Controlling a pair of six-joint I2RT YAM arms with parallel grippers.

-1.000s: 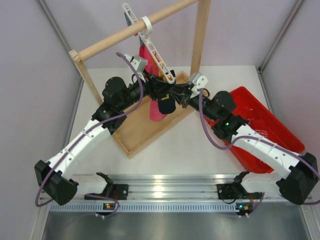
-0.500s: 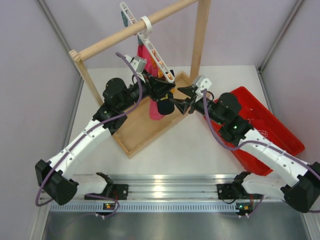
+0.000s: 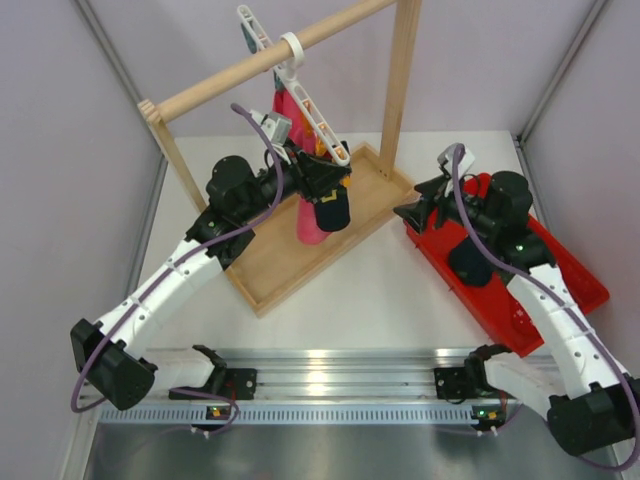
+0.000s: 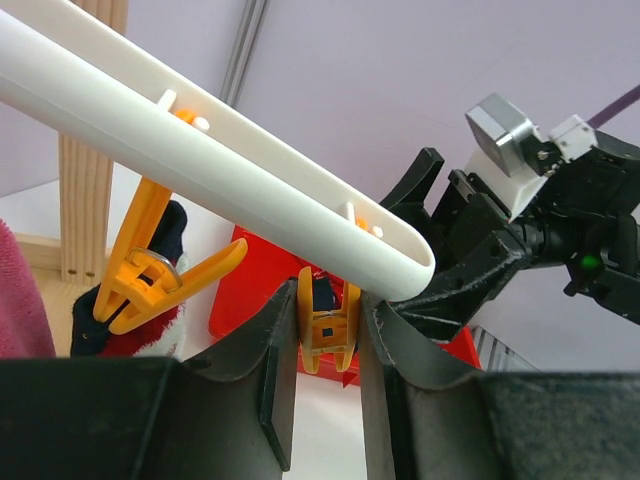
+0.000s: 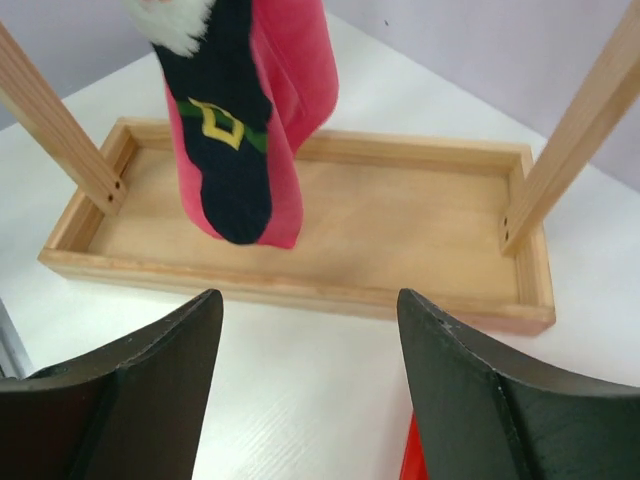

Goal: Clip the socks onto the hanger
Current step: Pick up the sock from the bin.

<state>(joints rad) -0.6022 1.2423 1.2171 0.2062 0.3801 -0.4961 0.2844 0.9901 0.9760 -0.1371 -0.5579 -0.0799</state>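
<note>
**Orange clip pinched, sock hanging**

Left gripper [image 4: 328,350] squeezes a clip [image 4: 328,325] on the hanger [image 4: 220,170]. The sock [image 5: 225,150] dangles before pink cloth [image 5: 300,70], over the wooden tray [image 5: 300,290]. Right gripper [image 5: 310,400] gapes wide near the red bin [image 3: 585,285].

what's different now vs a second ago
The right gripper pulled away from the sock, moving right, and is now open by the red bin. The sock stayed hanging from the hanger. The left gripper stayed at the hanger's end, its fingers flanking an orange clip.
</note>
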